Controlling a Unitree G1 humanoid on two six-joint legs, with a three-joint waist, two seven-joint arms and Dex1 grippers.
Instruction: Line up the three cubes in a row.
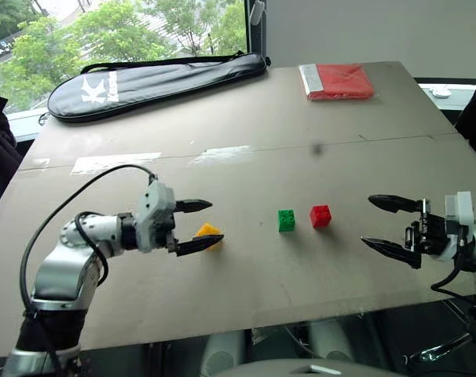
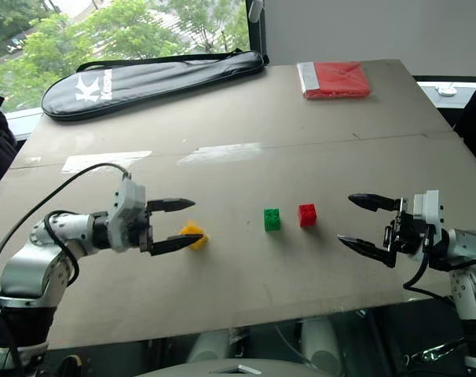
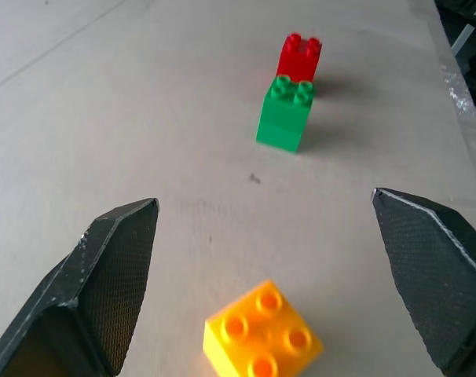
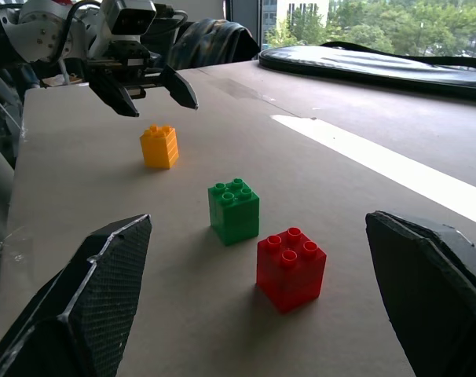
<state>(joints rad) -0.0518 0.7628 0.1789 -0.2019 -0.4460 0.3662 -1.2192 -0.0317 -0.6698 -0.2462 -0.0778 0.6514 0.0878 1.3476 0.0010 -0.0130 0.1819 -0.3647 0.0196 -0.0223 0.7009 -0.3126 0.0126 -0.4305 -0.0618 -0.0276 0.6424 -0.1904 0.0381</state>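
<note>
Three studded cubes stand on the brown table. The yellow cube is at the left, the green cube sits in the middle and the red cube is close on its right. My left gripper hovers open just left of the yellow cube, its fingers spread above and below it in the head view, not touching it. My right gripper is open at the table's right edge, pointing left toward the red cube, well apart from it. In the right wrist view the red cube, green cube and yellow cube run in a rough line.
A black racket bag lies along the far left of the table. A flat red packet rests at the far right corner. Strips of tape mark the table's middle. The front edge runs just below both grippers.
</note>
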